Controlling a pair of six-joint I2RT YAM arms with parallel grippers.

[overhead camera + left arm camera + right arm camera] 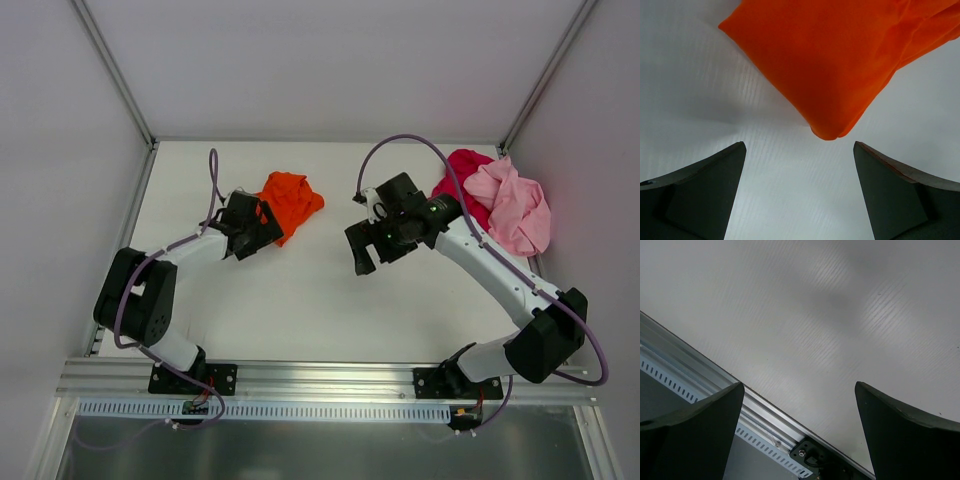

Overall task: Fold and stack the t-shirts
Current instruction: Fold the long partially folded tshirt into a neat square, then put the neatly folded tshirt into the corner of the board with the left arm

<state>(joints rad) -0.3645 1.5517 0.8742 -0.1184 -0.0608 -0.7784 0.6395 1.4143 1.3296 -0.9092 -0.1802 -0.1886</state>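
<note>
The orange t-shirt [290,200] lies crumpled at the back left of the table; in the left wrist view its lowest fold [830,60] hangs just ahead of the jaws. My left gripper [266,218] [800,147] is open, its fingertips at the shirt's near edge with nothing between them. The pink t-shirt [515,210] lies bunched at the back right, partly over the crimson-red t-shirt [462,185]. My right gripper [360,260] [799,387] is open and empty above bare table near the middle, left of that pile.
White walls with metal corner posts [115,70] close off the back and sides. An aluminium rail [320,380] [715,385] runs along the table's near edge, carrying both arm bases [190,380]. The right arm's cable [440,160] loops over the red shirt.
</note>
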